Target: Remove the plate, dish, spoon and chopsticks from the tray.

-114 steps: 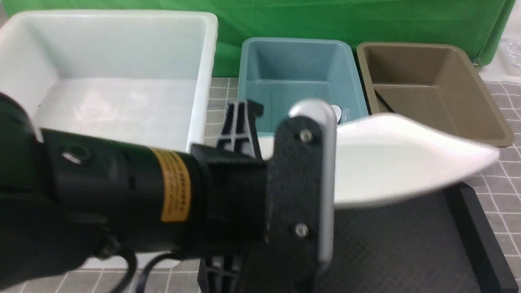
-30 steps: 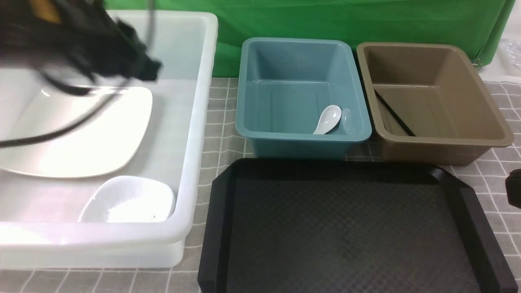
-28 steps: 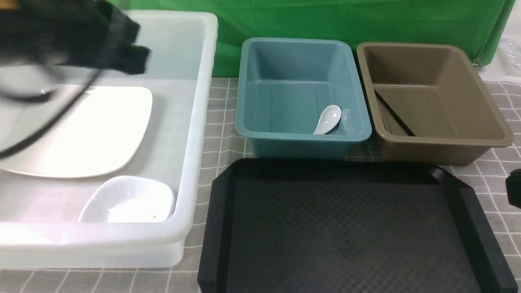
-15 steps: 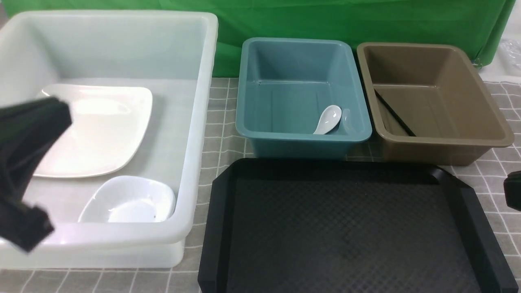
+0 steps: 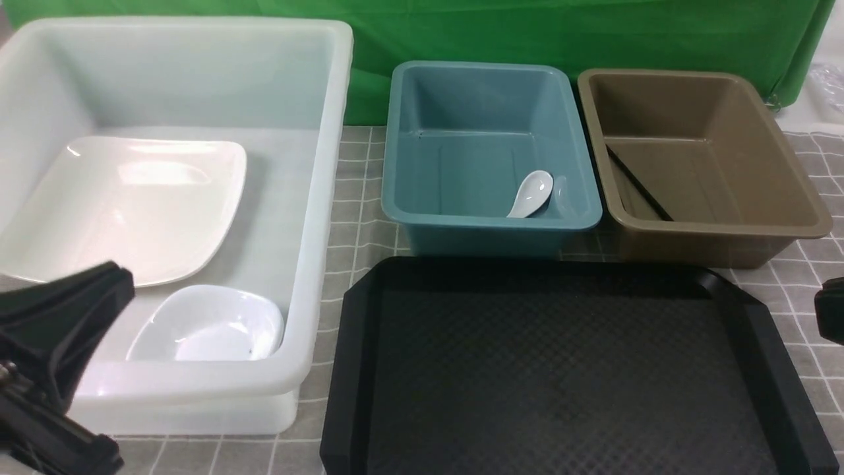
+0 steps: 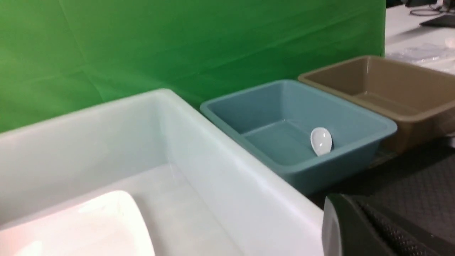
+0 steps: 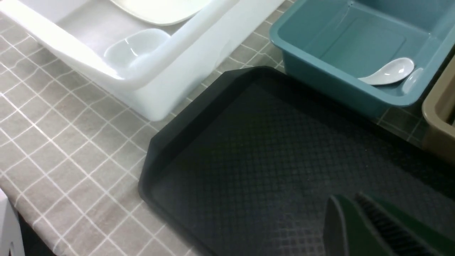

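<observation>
my tray (image 5: pixel 567 369) lies bare, so i judge the clearing done. the plate (image 5: pixel 132 204) and small dish (image 5: pixel 211 326) rest in the white bin (image 5: pixel 323 198) at far left, the spoon (image 5: pixel 531 193) in the teal bin (image 5: pixel 491 227), the chopsticks (image 5: pixel 636 185) in the brown bin (image 5: pixel 719 227). my left gripper (image 5: pixel 59 369) has jaws together, holding nothing, by the white bin's near rim. my right gripper (image 7: pixel 359 227) holds nothing; its jaws i cannot tell. next, only pulling back; open room lies near.
</observation>
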You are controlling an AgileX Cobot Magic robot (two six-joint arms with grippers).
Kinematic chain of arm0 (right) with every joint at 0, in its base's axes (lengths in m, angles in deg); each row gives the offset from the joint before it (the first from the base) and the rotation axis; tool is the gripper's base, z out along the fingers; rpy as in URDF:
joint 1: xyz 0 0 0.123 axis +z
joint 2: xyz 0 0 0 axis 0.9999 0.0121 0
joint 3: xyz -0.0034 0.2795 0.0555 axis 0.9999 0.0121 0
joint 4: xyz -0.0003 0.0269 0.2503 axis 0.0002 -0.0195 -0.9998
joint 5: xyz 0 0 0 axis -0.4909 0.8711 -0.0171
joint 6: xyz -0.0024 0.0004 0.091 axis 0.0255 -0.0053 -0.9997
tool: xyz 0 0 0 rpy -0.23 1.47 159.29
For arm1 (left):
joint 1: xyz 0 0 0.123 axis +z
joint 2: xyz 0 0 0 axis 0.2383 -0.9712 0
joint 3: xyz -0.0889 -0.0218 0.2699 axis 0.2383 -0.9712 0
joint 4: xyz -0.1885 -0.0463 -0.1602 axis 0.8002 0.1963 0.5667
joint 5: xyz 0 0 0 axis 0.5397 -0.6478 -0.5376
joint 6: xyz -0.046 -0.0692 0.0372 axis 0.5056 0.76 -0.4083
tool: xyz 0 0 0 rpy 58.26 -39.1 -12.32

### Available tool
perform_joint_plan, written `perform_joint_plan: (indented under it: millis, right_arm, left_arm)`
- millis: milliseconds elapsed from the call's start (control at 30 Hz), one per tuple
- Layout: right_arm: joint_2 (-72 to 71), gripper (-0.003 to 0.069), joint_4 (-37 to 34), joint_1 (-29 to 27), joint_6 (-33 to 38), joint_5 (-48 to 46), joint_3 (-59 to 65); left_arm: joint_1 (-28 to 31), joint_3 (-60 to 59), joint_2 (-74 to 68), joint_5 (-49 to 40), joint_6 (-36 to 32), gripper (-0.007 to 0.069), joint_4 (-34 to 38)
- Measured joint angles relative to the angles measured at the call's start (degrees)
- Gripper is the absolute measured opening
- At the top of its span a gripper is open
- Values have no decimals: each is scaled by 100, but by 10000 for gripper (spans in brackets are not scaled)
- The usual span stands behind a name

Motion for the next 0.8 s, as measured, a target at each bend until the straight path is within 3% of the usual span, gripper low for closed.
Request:
perform_joint_plan:
  millis: [200,300,333,433,567,700,800]
  right_arm:
    - [-114,79,-58,-956,43,262,47]
    - [-536,25,-256,-1864,498,800,609]
    - [-572,24,-256,-1864,498,851,668]
    - [-1290,17,-368,-3038,808,2301,2294]
    - [-2189,18,-405,-3906,906,3639,4075]
    - [-3212,18,-405,-4466,925,4137,5440]
    - [-3702,18,-412,-4589,925,4111,5801]
  left_arm:
    - [-5,-280,0,51,0,6,-37]
    - [-5,-356,0,51,0,6,-41]
    - [-5,-359,0,51,0,6,-41]
    - [-5,-364,0,36,0,6,-41]
    - [-5,-364,0,36,0,6,-41]
    - [-5,-364,0,41,0,6,-41]
    - [-5,-364,0,41,0,6,-41]
